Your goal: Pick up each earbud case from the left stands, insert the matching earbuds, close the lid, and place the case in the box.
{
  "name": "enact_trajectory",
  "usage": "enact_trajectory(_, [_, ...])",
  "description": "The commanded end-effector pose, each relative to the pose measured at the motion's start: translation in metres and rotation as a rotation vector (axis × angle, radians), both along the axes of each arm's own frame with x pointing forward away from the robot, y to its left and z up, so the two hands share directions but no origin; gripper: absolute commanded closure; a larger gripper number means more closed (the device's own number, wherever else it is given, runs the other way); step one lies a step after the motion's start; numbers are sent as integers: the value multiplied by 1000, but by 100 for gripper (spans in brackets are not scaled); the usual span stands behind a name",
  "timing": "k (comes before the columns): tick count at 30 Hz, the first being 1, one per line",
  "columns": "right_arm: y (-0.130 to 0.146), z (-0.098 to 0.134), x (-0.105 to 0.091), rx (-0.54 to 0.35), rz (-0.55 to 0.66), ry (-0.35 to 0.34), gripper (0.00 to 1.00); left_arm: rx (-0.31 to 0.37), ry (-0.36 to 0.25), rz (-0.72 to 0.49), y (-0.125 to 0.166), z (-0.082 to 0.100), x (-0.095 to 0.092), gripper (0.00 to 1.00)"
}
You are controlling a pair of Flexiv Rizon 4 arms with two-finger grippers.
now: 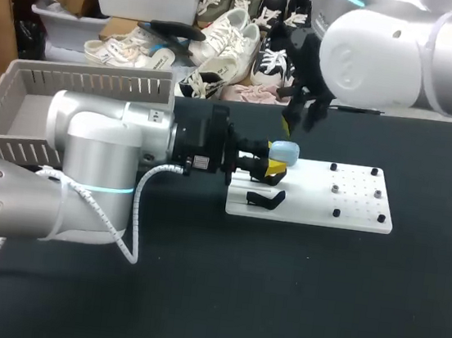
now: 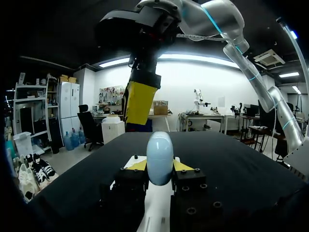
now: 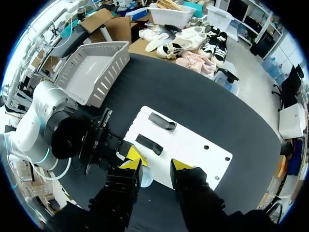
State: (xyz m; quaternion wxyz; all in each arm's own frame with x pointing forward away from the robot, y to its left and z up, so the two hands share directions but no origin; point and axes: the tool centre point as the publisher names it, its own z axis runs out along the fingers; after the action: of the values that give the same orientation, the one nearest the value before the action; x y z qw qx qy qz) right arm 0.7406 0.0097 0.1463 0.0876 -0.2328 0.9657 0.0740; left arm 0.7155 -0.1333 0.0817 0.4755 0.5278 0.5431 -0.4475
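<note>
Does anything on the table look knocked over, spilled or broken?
Nothing stands out. The left gripper holds the pale blue earbud case squarely, lid closed, by the white board; the empty black stands sit flat on it.

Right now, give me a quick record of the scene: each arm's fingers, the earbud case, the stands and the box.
left gripper: fingers shut on the earbud case, at the left end of the white board
right gripper: fingers open, nothing between them, above the case
earbud case: light blue, held from two sides
stands: two black ones in view on the board, both bare
box: grey, slatted, at the table's far left
</note>
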Motion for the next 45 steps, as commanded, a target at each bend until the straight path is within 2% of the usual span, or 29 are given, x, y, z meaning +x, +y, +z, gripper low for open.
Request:
enact_trajectory(1, [-29, 11, -27, 105, -71, -85, 63, -2, -1, 1, 0, -1, 0, 100])
enact_trajectory(4, [-42, 7, -41, 166, -125, -84, 63, -2, -1, 1, 0, -1, 0, 100])
enact_trajectory(9, [-53, -9, -59, 162, -182, -41, 63, 4, -20, 24, 14, 2, 7, 100])
enact_trajectory(17, [-59, -20, -76, 136, -234, -4, 63, 45, -79, 130, 76, 15, 36, 100])
enact_trajectory(24, [-61, -22, -83, 135, -292, 7, 64, 97, -118, 215, 133, 28, 60, 100])
enact_trajectory(31, [-61, -20, -88, 125, -334, 15, 64, 151, -144, 288, 178, 40, 79, 100])
enact_trajectory(38, [-63, -17, -92, 112, -373, 14, 63, 183, -134, 353, 219, 36, 99, 100])
enact_trajectory(45, [-64, -16, -97, 107, -406, 15, 63, 206, -82, 382, 242, 15, 119, 100])
